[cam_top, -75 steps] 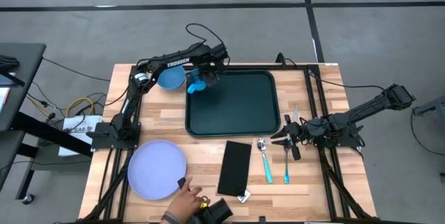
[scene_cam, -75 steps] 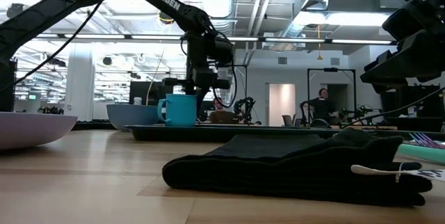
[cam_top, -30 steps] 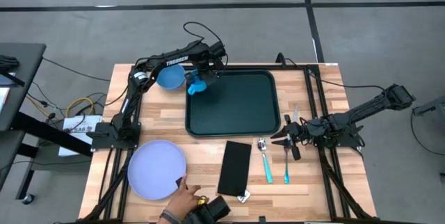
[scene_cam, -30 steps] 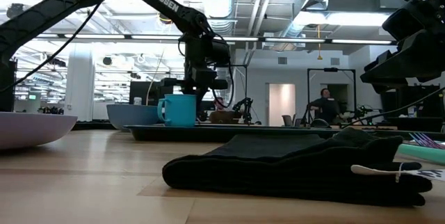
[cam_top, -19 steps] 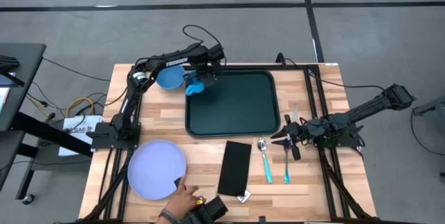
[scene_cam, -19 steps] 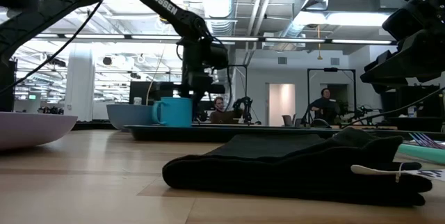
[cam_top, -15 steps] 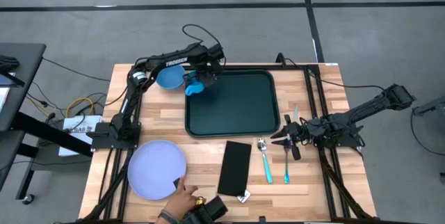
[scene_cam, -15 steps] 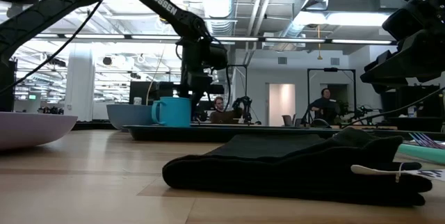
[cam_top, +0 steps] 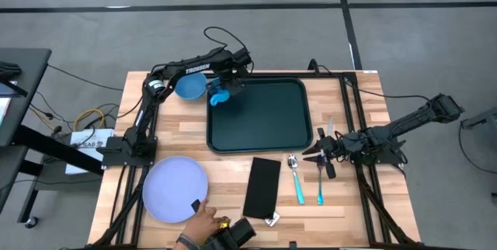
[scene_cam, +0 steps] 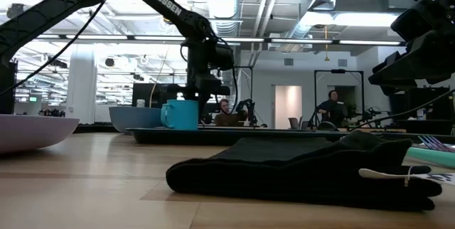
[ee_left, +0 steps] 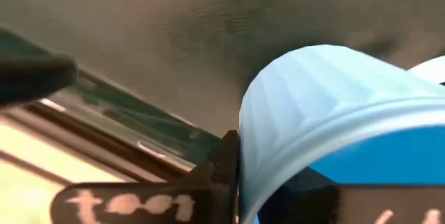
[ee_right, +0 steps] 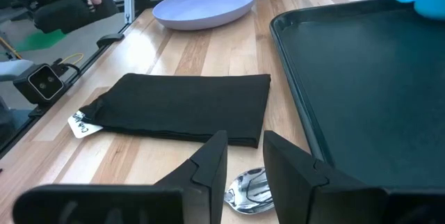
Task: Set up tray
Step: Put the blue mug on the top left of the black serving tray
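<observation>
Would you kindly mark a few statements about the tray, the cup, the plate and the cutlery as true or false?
1. The blue cup stands at the far left corner of the tray. True.
2. The lavender plate lies on the tray. False: it rests on the table, near the left front corner.
3. The black cloth lies in front of the tray, off it. True.
4. The spoon and fork are on the tray. False: they lie on the table beside the cloth.
5. The right gripper holds the cup. False: the left gripper is at the cup.
</observation>
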